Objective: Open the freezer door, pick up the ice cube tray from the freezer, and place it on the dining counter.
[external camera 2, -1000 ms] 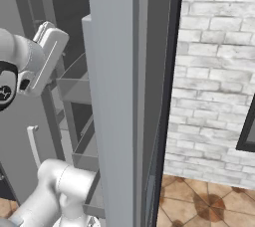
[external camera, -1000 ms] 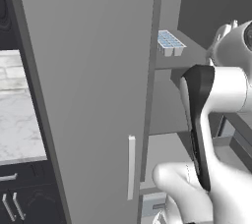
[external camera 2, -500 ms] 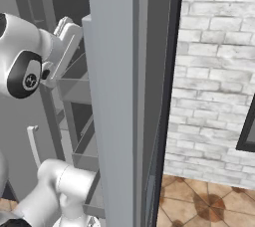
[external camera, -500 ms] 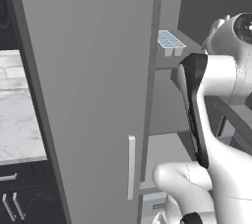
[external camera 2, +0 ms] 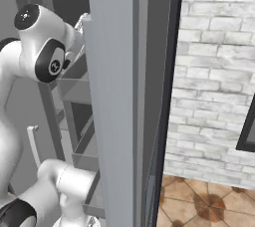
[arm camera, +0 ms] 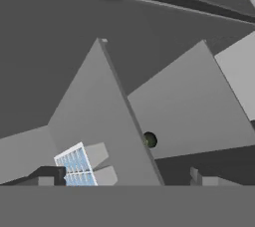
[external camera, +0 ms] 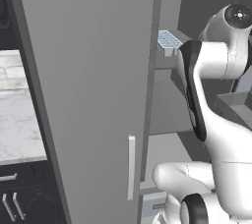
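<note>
The freezer (external camera: pixel 206 2) stands open, its grey shelves showing to the left of the arm. The ice cube tray (external camera: pixel 169 40), pale with light-blue cells, lies at the front of an upper shelf. In the hand view the ice cube tray (arm camera: pixel 74 166) sits low on the left, right beside my left fingertip (arm camera: pixel 49 176). My gripper (arm camera: pixel 124 177) is open wide, with nothing between its fingers. The freezer door (external camera 2: pixel 112 96) is swung out, with its shelf bins (external camera 2: pixel 74 84) on the inner face. The dining counter is out of view.
The appliance's other door (external camera: pixel 88 95) is shut, with a pale bar handle (external camera: pixel 131 166). Left of it is a marble worktop (external camera: pixel 15 120) over dark cabinet fronts (external camera: pixel 29 203). A small dark round thing (arm camera: pixel 149 140) lies deeper on a shelf. A brick wall (external camera 2: pixel 219 71) stands to the right.
The arm's upper joints have risen and the hand has swung further in toward the freezer's upper shelf. The gripper has stayed open. The tray has not moved.
</note>
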